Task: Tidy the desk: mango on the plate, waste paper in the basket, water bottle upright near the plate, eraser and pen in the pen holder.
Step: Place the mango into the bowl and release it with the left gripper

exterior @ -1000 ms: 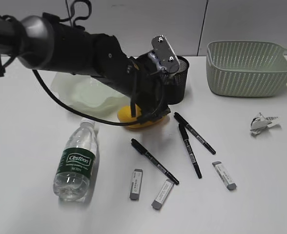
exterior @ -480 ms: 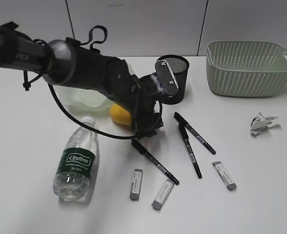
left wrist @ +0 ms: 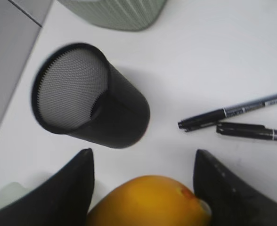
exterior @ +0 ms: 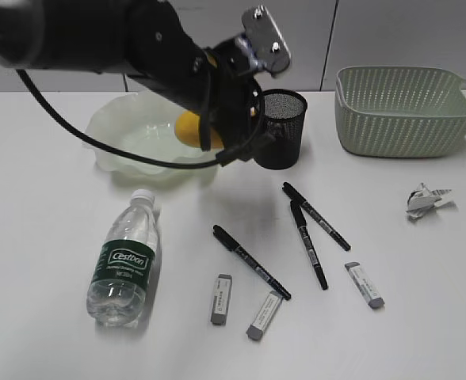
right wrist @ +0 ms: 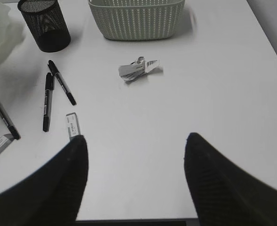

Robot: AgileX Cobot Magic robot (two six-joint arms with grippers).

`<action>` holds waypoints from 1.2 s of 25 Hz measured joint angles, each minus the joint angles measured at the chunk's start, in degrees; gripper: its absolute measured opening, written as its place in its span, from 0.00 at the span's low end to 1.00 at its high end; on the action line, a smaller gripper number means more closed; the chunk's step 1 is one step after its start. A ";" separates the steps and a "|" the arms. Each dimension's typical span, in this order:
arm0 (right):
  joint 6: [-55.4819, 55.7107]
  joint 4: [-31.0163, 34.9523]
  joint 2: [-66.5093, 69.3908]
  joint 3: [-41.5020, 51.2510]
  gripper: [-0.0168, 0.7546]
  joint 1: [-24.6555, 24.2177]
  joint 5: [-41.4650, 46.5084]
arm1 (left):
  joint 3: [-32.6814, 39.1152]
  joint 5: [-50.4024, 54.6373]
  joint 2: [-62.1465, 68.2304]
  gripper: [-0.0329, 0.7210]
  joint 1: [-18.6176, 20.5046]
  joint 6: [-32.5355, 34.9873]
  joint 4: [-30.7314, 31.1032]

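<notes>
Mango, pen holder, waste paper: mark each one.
mango [left wrist: 148, 200]: left wrist view, orange skin between the fingers.
pen holder [exterior: 280, 146]: exterior view, mesh side wall.
waste paper [right wrist: 137, 69]: right wrist view, crumpled middle.

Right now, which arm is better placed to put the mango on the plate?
The left. Its gripper holds the mango right beside the plate, while the right gripper hangs open and empty far across the desk.
</notes>
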 joint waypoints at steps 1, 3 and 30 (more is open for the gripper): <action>0.00 0.00 0.00 0.00 0.68 0.00 0.00 | 0.00 -0.27 -1.49 0.68 0.32 -0.13 -0.07; 0.00 0.00 0.00 0.00 0.68 0.00 0.00 | 0.00 -1.99 -3.57 0.68 1.57 -0.40 -0.55; 0.00 0.92 0.00 0.00 0.68 0.00 0.00 | 0.00 3.94 -4.63 0.77 15.25 -13.45 -9.59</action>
